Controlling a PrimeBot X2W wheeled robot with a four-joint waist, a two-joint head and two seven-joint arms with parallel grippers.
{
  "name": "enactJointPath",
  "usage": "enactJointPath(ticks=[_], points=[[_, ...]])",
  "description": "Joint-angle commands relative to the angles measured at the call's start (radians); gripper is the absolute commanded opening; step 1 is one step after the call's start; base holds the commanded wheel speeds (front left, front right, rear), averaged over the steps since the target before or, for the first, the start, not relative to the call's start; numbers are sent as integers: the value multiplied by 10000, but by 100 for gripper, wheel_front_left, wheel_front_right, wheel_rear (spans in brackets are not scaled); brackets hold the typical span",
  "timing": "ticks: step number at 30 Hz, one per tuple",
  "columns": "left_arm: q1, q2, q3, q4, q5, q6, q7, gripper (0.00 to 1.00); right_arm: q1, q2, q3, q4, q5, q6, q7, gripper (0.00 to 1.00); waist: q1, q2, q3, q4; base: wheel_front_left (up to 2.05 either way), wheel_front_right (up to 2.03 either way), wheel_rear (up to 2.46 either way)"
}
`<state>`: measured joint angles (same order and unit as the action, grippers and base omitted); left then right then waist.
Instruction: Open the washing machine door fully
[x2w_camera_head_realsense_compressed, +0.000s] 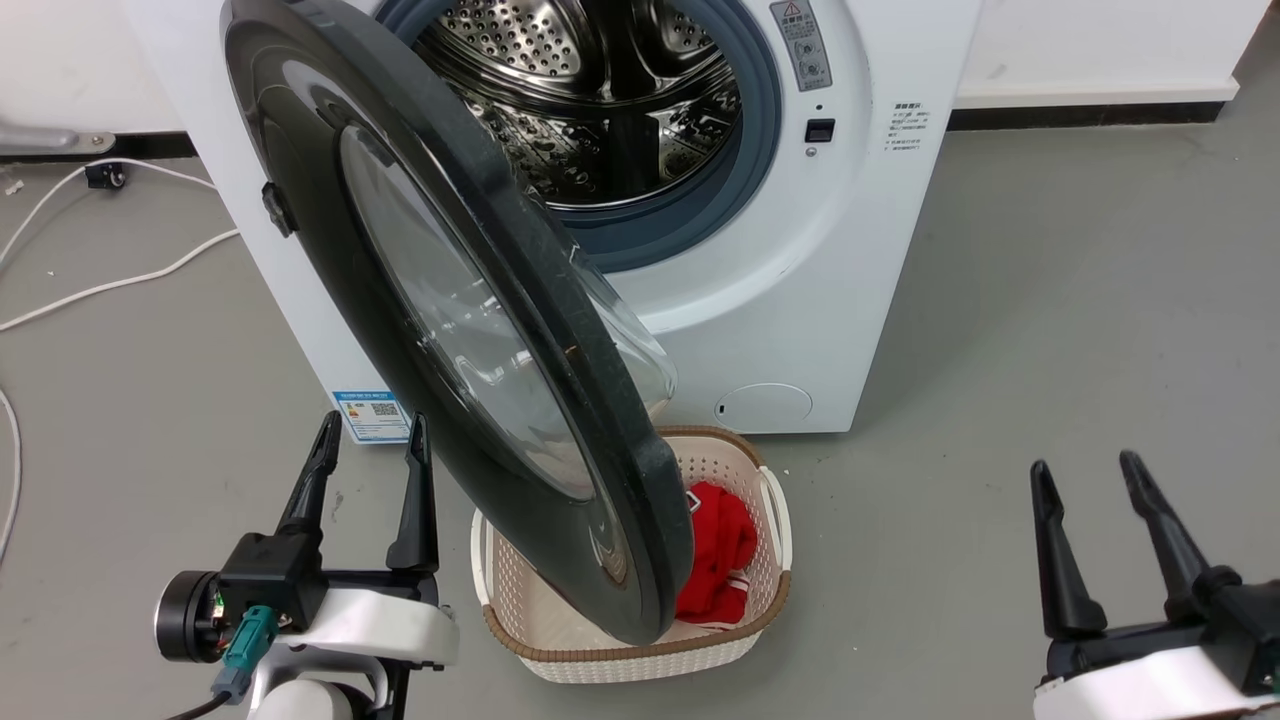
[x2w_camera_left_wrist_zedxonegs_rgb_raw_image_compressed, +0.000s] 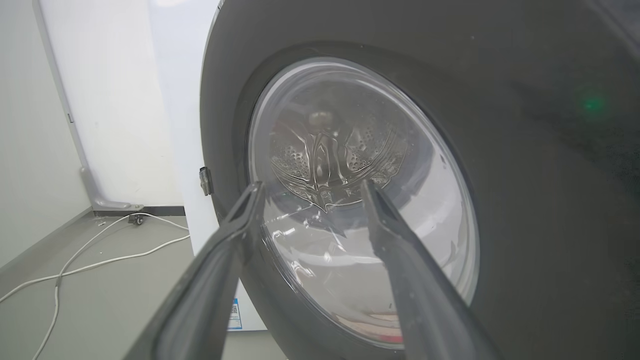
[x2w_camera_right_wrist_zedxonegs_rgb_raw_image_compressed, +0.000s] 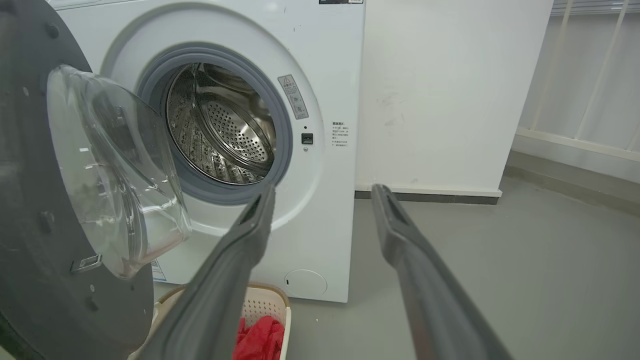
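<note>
Over grey floor (x2w_camera_head_realsense_compressed: 1050, 300), the washing machine door (x2w_camera_head_realsense_compressed: 450, 300) hangs half-open — glossy black.

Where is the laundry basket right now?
In the head view, the laundry basket sits on the floor before the washing machine, partly hidden behind the washing machine door.

grey floor (x2w_camera_head_realsense_compressed: 1050, 300), washing machine (x2w_camera_head_realsense_compressed: 800, 300), laundry basket (x2w_camera_head_realsense_compressed: 640, 655), cables (x2w_camera_head_realsense_compressed: 100, 285)
</note>
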<state>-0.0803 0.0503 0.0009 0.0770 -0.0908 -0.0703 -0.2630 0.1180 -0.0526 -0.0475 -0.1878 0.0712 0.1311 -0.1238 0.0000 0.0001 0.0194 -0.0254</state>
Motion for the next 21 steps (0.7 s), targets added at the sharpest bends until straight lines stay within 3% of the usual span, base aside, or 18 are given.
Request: enactJointPath(ticks=[1,16,17,18,21], points=[[80,-1,4,-12,70,-41,-26,100,104,38,24,34,-22,-6,-78,100,0,-1,-6,2,0,0,0],[100,-1,-113,104,-32,-64,-26,100,-182,41,140,533,244,-6,-407,100,0,-1,-28,43,0,0,0],[99,-1,-123,117,-37,-81,-26,71,-194,41,141,537,254,-6,-416,100,0,-1,-24,39,0,0,0],[94,-1,-119,128,-34,-86,-26,0,-208,42,146,541,270,-6,-427,100,0,-1,-18,33,0,0,0],[73,-1,-98,128,-14,-129,-26,0,-234,42,153,559,299,-6,-440,100,0,-1,3,13,0,0,0]])
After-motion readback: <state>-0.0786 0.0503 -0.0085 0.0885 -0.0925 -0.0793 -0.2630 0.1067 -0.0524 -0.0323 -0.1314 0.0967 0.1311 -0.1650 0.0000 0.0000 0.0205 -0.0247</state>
